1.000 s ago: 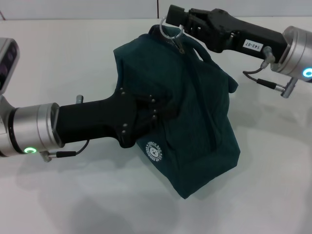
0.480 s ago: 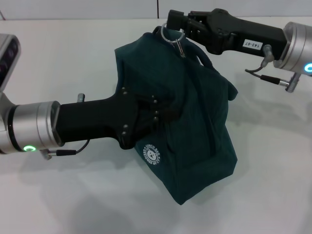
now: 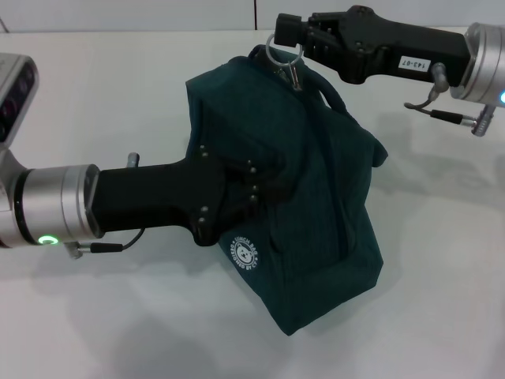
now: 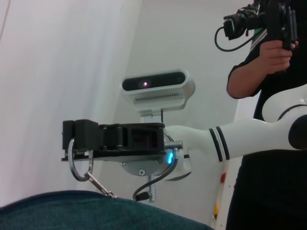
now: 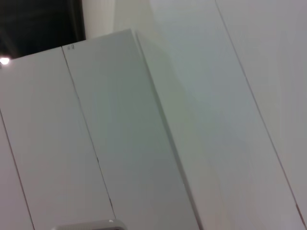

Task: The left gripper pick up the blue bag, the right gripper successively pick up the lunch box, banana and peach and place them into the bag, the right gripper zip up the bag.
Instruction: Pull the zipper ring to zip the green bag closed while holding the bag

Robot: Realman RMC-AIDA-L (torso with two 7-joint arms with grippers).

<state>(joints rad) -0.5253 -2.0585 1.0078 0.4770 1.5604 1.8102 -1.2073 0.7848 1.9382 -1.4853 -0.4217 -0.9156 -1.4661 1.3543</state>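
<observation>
The blue bag [image 3: 316,197] hangs tilted above the white table, its white round logo [image 3: 246,254] facing me. My left gripper [image 3: 252,185] is shut on the bag's side fabric and holds it up. My right gripper [image 3: 286,35] is at the bag's top far end, shut on the ring zip pull [image 3: 282,57]. The left wrist view shows the right gripper [image 4: 72,141] with the ring [image 4: 79,165] hanging from it above the bag's top [image 4: 96,211]. The zip looks closed along the top. The lunch box, banana and peach are out of view.
The white table [image 3: 442,260] lies under and around the bag. The left wrist view shows my right wrist camera [image 4: 156,86] and a person in black [image 4: 268,72] holding a camera behind me. The right wrist view shows white panels [image 5: 144,143] and a dark area at the top left.
My right gripper has turned slightly with the ring pull. The bag's lower end has swung a little to the left. The left arm has barely moved.
</observation>
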